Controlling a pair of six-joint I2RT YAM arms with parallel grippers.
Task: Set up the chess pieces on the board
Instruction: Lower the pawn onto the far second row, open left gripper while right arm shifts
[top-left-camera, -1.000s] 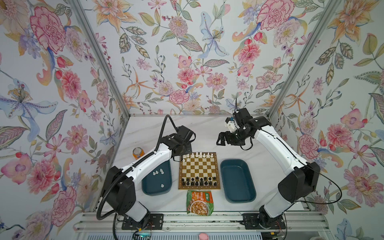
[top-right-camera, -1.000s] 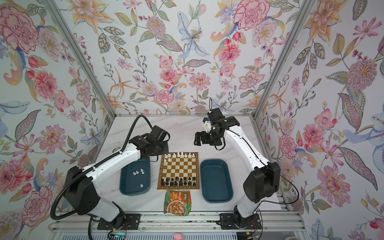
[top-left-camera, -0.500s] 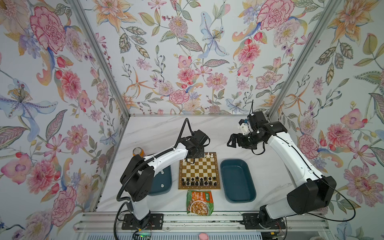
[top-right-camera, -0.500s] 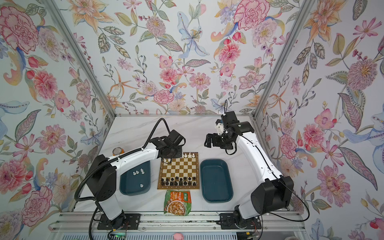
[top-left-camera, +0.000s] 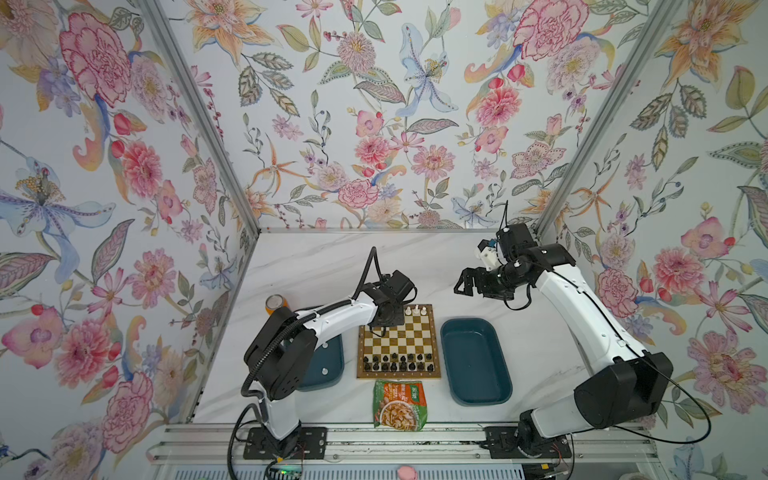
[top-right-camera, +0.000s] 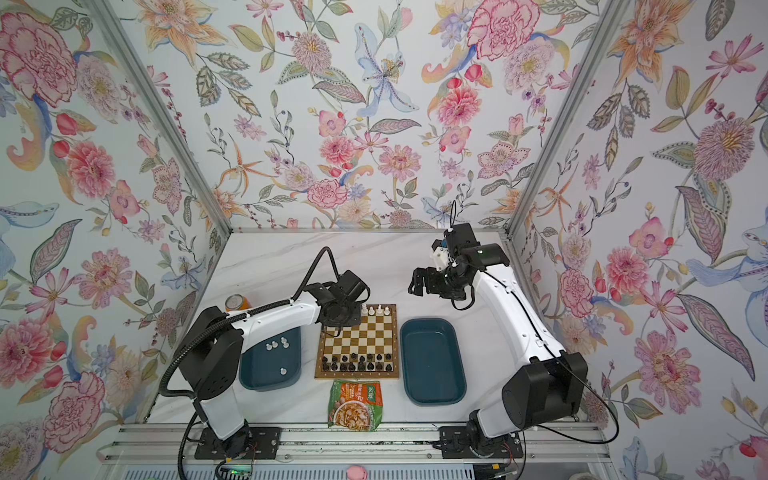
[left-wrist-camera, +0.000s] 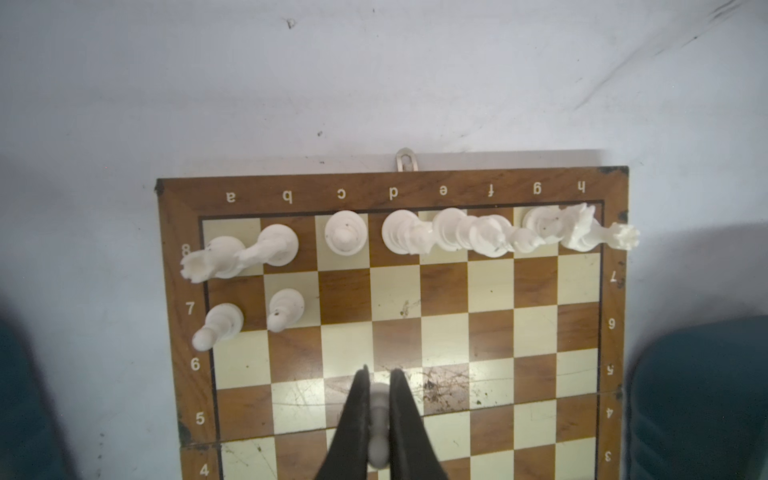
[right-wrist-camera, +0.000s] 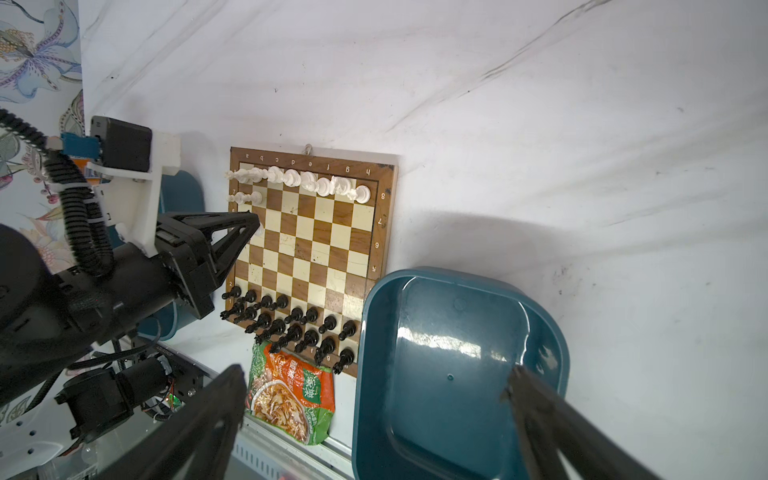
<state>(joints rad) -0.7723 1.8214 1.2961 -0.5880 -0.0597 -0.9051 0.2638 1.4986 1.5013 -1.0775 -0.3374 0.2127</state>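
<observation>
Your left tool (left-wrist-camera: 379, 372) was clamped shut on a small white plastic pawn with a round head (left-wrist-camera: 379, 415), carried above the square wooden chessboard of brown and cream squares (left-wrist-camera: 415, 195). The pawn appeared roughly upright, base toward the board, over the c file near the middle ranks. Two white pawns (left-wrist-camera: 220, 322) stood on a7 and b7. The vacant c7 square (left-wrist-camera: 345, 295) lay straight ahead of the tool, toward the board's far edge, just beside the b7 pawn and in front of the white back row (left-wrist-camera: 457, 232). Your left arm was much the nearer, stretched forward with its wrist bent down over the board's far left corner. Your right tool (top-left-camera: 462, 284) was spread wide and empty, held high over the white marbled surface (top-left-camera: 332, 266), well apart from the board. Spare white pawns (top-right-camera: 273, 345) lay in the dark teal oblong tray (top-right-camera: 269, 387) on the left
</observation>
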